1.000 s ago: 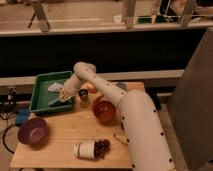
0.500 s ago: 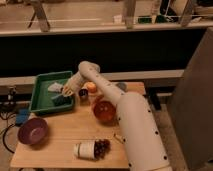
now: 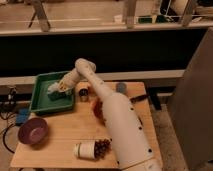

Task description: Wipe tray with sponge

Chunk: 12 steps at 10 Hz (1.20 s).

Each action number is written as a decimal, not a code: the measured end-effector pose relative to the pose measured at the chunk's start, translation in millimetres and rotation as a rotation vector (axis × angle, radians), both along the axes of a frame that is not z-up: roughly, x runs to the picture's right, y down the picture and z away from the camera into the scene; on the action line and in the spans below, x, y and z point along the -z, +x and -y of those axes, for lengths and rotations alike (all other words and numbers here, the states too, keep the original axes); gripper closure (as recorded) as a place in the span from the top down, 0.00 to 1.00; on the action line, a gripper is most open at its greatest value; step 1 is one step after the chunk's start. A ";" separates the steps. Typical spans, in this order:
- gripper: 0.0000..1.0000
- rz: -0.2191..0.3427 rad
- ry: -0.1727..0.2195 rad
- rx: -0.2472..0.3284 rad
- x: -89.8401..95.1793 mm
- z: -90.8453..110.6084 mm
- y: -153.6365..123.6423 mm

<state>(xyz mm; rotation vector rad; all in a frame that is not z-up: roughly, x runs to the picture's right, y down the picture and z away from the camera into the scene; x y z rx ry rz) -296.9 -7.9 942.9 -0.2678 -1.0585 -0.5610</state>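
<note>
Gripper (image 3: 62,86) is over the green tray (image 3: 39,104), inside the rim on its right half, with the white arm (image 3: 116,125) coming in from the lower right across the wooden table (image 3: 65,134). The sponge (image 3: 52,89) is in the tray - a pale pad just left of the gripper, touching or nearly touching it; can't tell which. Can't tell the gripper's state either: whether it is spread, pressed together or pinching the sponge isn't readable from this view. The tray sits at the table's back-left corner, flat, and the part of its floor just in front of the sponge is covered by a dark teal cloth-like item. Just right of the tray, near the arm, stands a small dark cylindrical container (image 3: 83,93). A reddish bowl (image 3: 97,108) is mostly hidden behind the arm, mid-table. A grey-blue round item (image 3: 121,88) sits at the back edge, right of the arm. The purple bowl (image 3: 33,131) is front-left, well apart from the tray. A jar (image 3: 89,149) lies on its side at the front edge with dark contents at its mouth, just beside the arm's base. A small blue square item (image 3: 21,118) sits off the table's left edge, next to some cables.
</note>
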 end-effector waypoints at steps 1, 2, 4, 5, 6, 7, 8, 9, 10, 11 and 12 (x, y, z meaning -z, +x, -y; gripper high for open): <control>0.00 0.011 0.009 0.000 2.1 3.9 -6.6; 0.00 0.021 0.016 0.002 5.3 5.7 -13.7; 0.00 0.054 0.014 0.019 13.4 2.1 -29.1; 0.00 0.073 0.005 0.030 17.9 -4.8 -34.8; 0.00 0.095 -0.006 0.048 24.5 -16.0 -41.9; 0.00 0.114 -0.006 0.069 33.8 -25.7 -49.4; 0.00 0.133 -0.010 0.094 43.6 -36.5 -54.8; 0.00 0.148 -0.019 0.121 51.5 -47.3 -55.4; 0.00 0.154 -0.033 0.140 54.9 -56.4 -52.9; 0.00 0.156 -0.048 0.153 57.6 -64.4 -47.3; 0.00 0.151 -0.054 0.156 59.7 -67.9 -40.3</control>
